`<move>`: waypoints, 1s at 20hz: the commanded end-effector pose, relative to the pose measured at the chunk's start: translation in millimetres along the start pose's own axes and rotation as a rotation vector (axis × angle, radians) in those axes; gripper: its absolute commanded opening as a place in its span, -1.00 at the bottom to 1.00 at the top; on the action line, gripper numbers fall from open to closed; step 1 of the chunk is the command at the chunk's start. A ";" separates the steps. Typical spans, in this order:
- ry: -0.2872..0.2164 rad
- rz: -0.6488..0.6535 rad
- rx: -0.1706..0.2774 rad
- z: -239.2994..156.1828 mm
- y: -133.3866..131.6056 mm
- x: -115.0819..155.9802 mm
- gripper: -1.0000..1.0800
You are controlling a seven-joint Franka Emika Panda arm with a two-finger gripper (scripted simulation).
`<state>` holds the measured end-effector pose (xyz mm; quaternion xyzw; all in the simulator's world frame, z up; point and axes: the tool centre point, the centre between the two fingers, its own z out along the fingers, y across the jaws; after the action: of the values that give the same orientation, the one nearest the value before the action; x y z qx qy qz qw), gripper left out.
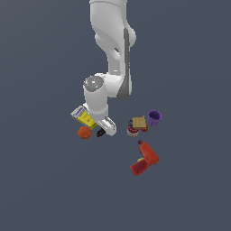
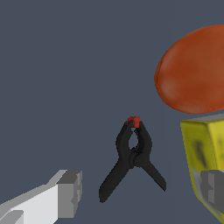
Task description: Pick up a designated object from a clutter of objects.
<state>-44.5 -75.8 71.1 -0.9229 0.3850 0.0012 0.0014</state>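
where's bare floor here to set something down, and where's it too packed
Free: the floor between the black clamp and the can, and everything below the red drill. Crowded: the clamp, orange ball and yellow box bunch around the gripper; the can, sandwich block and purple cup huddle together.

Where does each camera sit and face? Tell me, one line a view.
Exterior view: off the arm, above the scene, seeing the arm and gripper among the clutter.
Wrist view: on the wrist, facing the black clamp between open fingers.
Shared: clamp, orange ball, yellow box.
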 end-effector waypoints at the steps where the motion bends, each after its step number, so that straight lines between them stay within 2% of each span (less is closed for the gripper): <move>1: 0.003 0.020 -0.001 5.1 3.1 -0.6 0.92; 10: 0.002 0.023 -0.002 12.8 4.0 -1.1 0.92; 20: 0.003 0.027 -0.002 51.2 5.0 -1.4 0.92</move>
<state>-47.8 -77.5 26.2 -0.9181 0.3964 -0.0011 0.0006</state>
